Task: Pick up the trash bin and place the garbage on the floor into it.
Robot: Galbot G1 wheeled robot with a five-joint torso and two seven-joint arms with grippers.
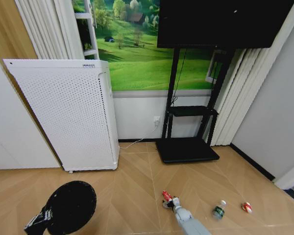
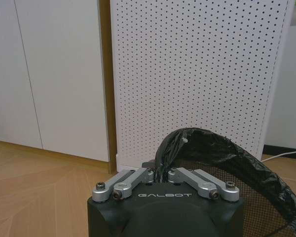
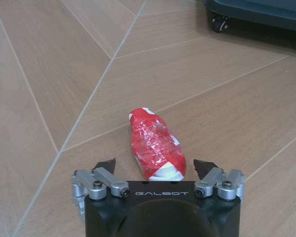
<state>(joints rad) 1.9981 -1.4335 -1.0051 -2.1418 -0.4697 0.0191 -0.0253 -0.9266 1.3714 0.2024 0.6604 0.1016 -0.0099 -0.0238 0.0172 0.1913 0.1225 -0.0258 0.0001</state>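
Right gripper (image 3: 154, 170): fingers spread wide, one dark fingertip on each side of the red-and-white scrap (image 3: 155, 145), not yet pressing it; judged to be positioned for a pinch across the item's narrow width.
Red-and-white scrap: lies flat on the floor (image 3: 49, 74), crinkled and glossy, red with white patches; the surface looks thin and crushable, so a light squeeze should hold it.
Left gripper (image 2: 163, 174): fingers pressed together on the rim of the trash bin (image 2: 227, 153); the grip on the rim keeps the opening facing up and free to receive litter.
Trash bin: black, round, mesh wall with a dark liner folded over the edge; held to the robot's left, in front of the white perforated appliance (image 1: 63, 107).
Remaining garbage: clear bottle (image 1: 218, 209) and red can (image 1: 246, 207) lie on the floor to the right of the scrap, well apart from the bin.
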